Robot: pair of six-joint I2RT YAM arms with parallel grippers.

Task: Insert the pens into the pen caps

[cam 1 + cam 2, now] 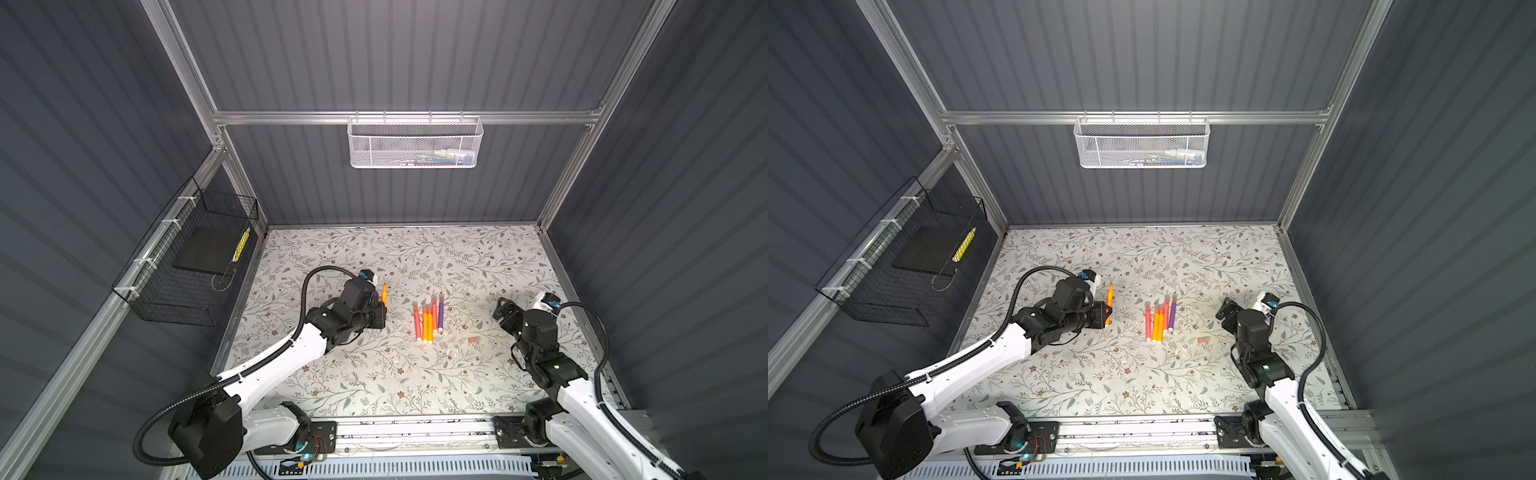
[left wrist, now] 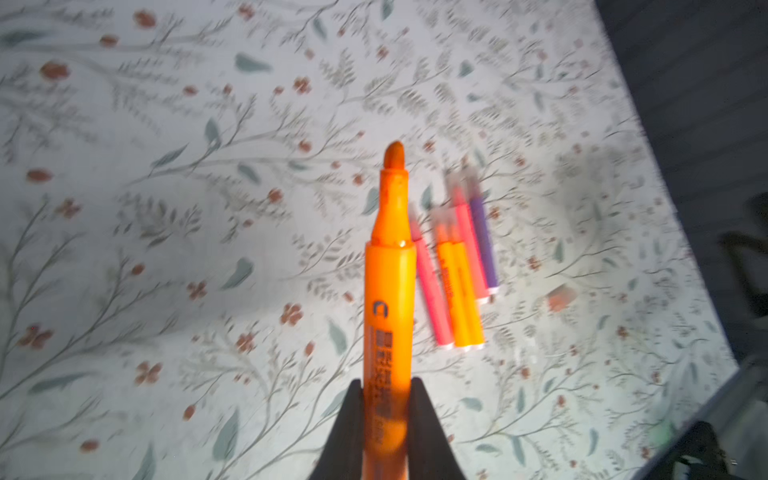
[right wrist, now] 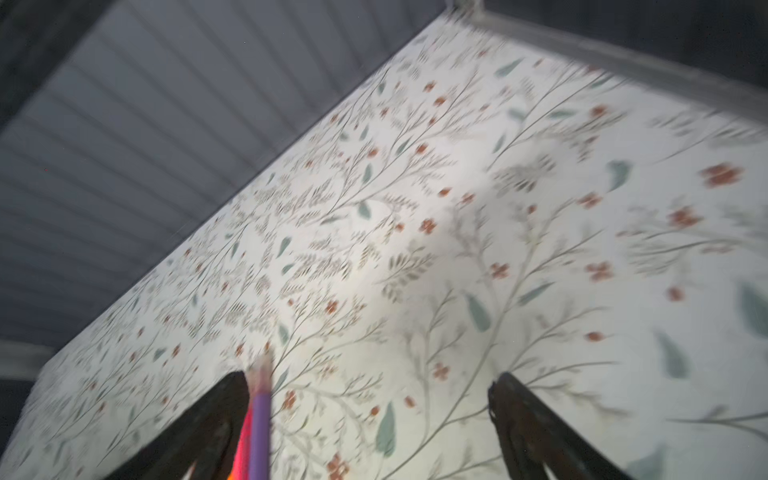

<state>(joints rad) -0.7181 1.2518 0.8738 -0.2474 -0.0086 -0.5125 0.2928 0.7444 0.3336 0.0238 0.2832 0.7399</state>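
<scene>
- The floral desk (image 1: pixel 374 374) is carrying the loose pens and a cap.
- The left gripper (image 2: pixel 388 399) is pinching an orange pen (image 2: pixel 390 270) by its tail end, left of the desk's middle, with the bare tip pointing toward the far edge.
- The right gripper (image 3: pixel 370 376) is hovering near the right edge, jaws spread and holding nothing.
- Five pens (image 1: pixel 428 320) are lying side by side mid-desk.
- One pinkish pen cap (image 1: pixel 473 340) is lying between them and the right edge.

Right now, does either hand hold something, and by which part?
The left hand grips an orange pen by the rear of its barrel, bare tip pointing away. The right hand is open and holds nothing.
</scene>
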